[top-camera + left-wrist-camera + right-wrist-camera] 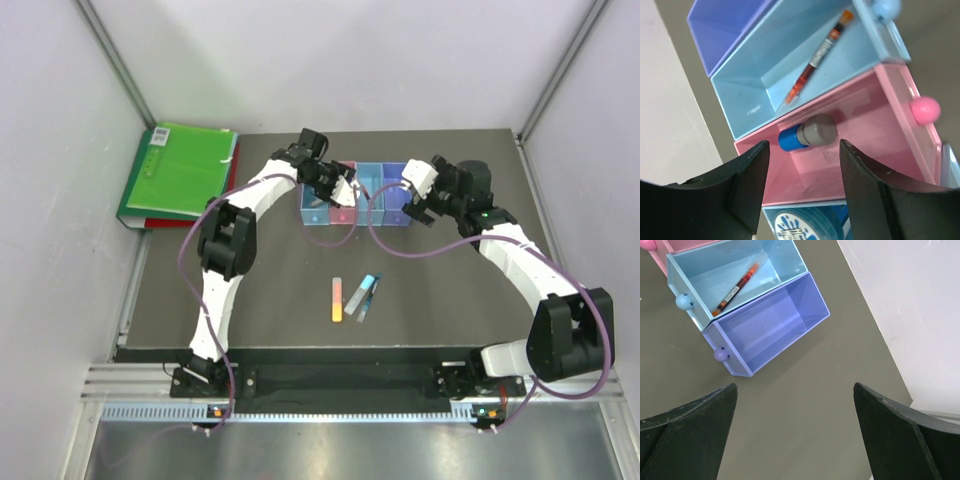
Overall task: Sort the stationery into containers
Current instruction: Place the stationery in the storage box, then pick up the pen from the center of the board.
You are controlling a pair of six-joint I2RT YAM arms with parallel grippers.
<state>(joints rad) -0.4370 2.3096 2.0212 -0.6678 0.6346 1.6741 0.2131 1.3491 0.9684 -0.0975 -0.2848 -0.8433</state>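
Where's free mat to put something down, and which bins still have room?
Purple bin is empty. Bare mat runs from it to the right wall, and between the bin row and the flat sticks. Crowded: the left gripper hangs open over the pink bin, which holds the blue-capped piece.

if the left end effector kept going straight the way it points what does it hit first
Likely the pink bin: the open left end effector points into it, near the blue-capped piece on its floor. Depth is unclear.
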